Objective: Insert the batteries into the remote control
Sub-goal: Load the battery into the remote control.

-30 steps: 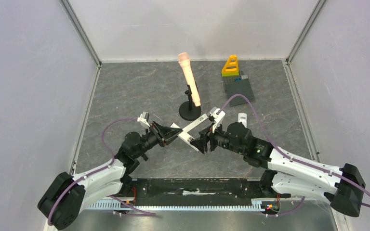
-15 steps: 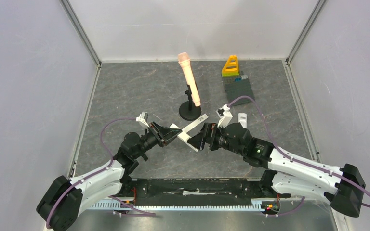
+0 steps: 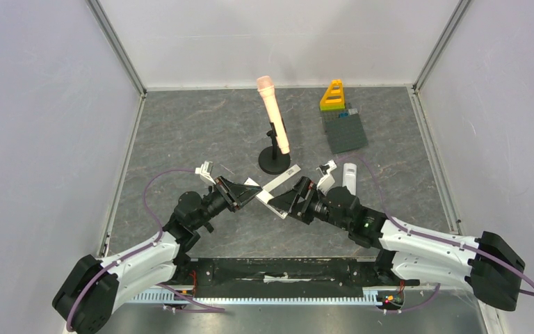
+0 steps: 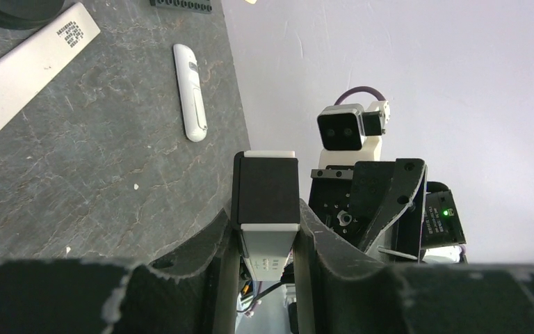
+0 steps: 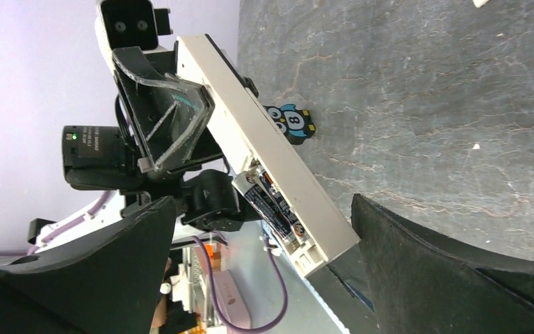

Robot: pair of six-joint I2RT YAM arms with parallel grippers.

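My left gripper [image 3: 254, 197] is shut on a white remote control [image 4: 266, 202] and holds it above the table. In the right wrist view the remote [image 5: 250, 132] shows its open compartment with two batteries [image 5: 272, 203] lying side by side in it, dark with orange marks. My right gripper [image 5: 263, 202] stands wide open around the remote's free end, its fingers apart from it on both sides. From above, the right gripper [image 3: 288, 202] faces the left one across the remote [image 3: 270, 204].
A flat white cover strip [image 4: 31, 66] lies on the grey table [image 3: 181, 132] by a black round stand [image 3: 273, 163] carrying a pink microphone [image 3: 273, 115]. A second white remote [image 3: 350, 177] lies to the right. A grey brick plate [image 3: 346, 129] with a yellow piece sits at the back.
My right gripper has opened wide and let go of the remote's end, and its wrist has turned and shifted slightly. The left arm holds the remote still.
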